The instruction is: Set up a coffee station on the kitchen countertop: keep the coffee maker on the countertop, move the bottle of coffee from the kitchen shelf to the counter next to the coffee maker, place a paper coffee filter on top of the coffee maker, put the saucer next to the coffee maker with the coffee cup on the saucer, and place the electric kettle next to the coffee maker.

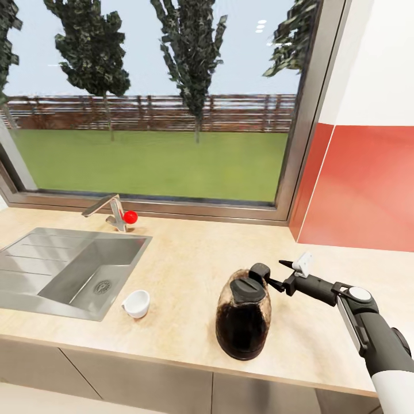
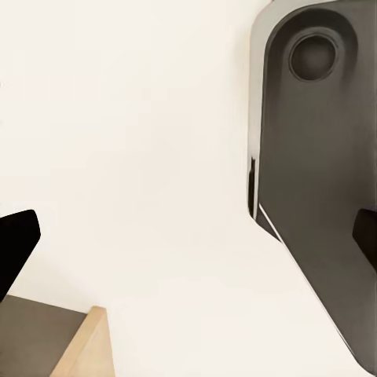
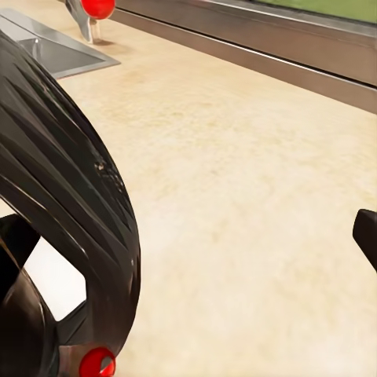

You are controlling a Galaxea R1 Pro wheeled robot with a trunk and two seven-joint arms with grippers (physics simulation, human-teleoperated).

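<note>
While the electric kettle (image 1: 244, 315) stands upright, the right claw (image 1: 280, 274) (spread open) hovers beside its handle

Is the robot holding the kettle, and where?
No: the right gripper is at the electric kettle, its fingers open beside the handle near the lid.

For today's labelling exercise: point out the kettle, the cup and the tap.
kettle (image 1: 244, 322), head view, on its brownish body.
cup (image 1: 137, 303), head view, on its white side.
tap (image 1: 107, 207), head view, on its spout.
</note>
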